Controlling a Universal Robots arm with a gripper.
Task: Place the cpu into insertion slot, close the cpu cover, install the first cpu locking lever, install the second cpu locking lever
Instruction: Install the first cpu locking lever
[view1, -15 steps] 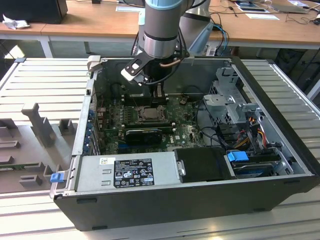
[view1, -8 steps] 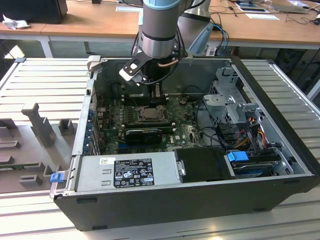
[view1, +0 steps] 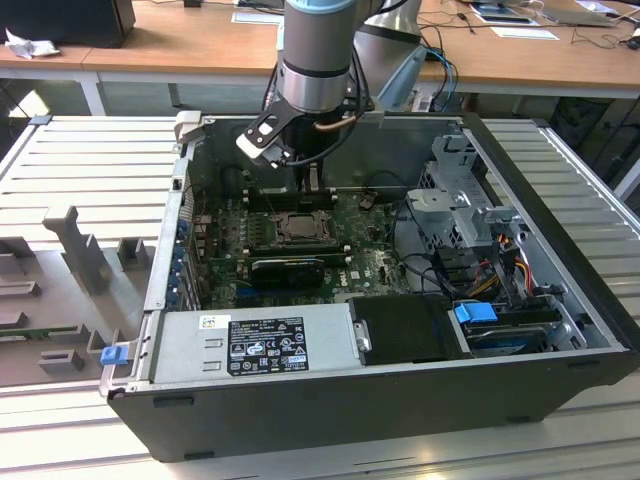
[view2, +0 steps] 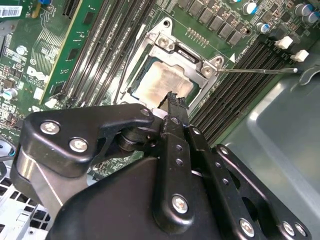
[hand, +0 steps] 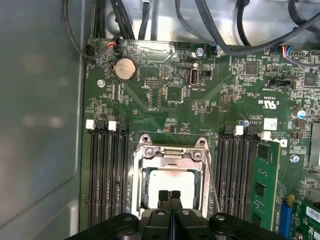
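The cpu (hand: 172, 181) lies flat in the insertion slot (view1: 298, 228), its pale metal top showing through the window of the cpu cover (hand: 170, 154). That cover lies down over the chip in both wrist views. In the second wrist view the cpu (view2: 162, 82) sits inside the cover frame (view2: 186, 51). One thin wire lever (view2: 260, 71) sticks out sideways from a socket corner over the memory slots. Another lever (view2: 125, 70) runs along the opposite side. My gripper (hand: 169, 194) hangs just above the socket's edge, fingers shut together with nothing between them; it shows too as the gripper (view1: 304, 185) and the gripper (view2: 172, 100).
Black memory slots (hand: 105, 175) flank the socket on both sides. A green card (hand: 263, 185) stands upright beside them. Cables (hand: 220, 30) cross near the grey case wall (hand: 40, 125). The power supply (view1: 265, 340) and drive cage (view1: 470, 215) fill the case's front and the exterior view's right.
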